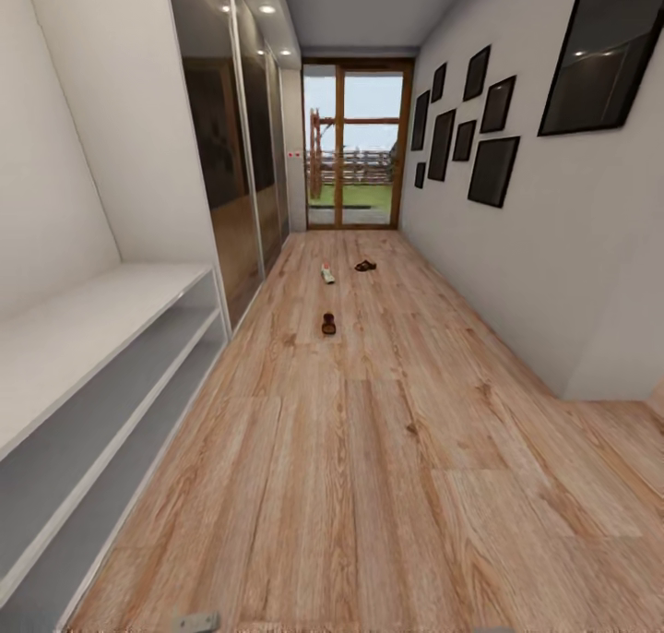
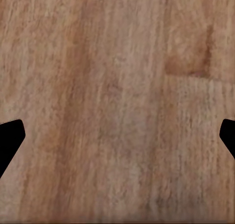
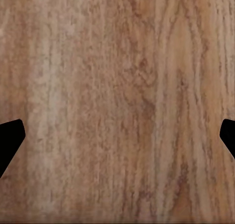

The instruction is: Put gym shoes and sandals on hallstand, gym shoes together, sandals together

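Jaws of the left gripper and right gripper stand wide apart, empty, facing the light brown wood-plank corridor floor. At 12 o'clock, far down the corridor, lie one white gym shoe and two brown leather sandals, well apart. At 9 o'clock runs the white-grey hallstand, its edge bordering open floor.

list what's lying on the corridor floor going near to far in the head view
brown sandal → white gym shoe → second brown sandal → glass door at the corridor's end
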Controlling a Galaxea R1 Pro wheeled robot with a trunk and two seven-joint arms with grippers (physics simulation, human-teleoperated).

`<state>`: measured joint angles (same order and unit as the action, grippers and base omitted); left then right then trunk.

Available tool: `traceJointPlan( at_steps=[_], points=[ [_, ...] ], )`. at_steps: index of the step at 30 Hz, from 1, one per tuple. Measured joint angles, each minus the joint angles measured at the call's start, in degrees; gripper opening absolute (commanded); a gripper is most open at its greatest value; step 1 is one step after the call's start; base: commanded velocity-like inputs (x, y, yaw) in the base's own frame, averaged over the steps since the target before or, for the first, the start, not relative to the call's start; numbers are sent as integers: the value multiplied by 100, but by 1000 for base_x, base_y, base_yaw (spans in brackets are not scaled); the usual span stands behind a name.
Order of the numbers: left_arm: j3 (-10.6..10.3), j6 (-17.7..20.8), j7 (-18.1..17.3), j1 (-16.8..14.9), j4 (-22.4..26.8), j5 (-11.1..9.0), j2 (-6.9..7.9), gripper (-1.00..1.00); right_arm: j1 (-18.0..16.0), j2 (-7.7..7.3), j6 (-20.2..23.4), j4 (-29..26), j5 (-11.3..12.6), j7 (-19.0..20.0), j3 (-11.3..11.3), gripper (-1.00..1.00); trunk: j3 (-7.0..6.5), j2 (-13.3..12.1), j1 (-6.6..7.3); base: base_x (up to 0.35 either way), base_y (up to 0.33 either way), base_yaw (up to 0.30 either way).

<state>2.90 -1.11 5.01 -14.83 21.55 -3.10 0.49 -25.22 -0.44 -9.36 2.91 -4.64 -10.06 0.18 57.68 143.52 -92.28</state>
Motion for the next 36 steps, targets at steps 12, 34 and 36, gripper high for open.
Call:
traceJointPlan(
  at_steps=[12,34,36],
  points=[
    [0,0,1,0,0,0,3,100,0,8,2,0,4,-5,0,100,266,16,-31,0,0,0],
    [0,-2,2,0,8,7,12,100,8,-36,-7,0,2,-18,0,100,333,21,-36,64,0,0],
    [0,-2,2,0,8,7,14,100,8,-36,-7,0,2,-19,0,100,333,21,-36,189,0,0]
  ],
)
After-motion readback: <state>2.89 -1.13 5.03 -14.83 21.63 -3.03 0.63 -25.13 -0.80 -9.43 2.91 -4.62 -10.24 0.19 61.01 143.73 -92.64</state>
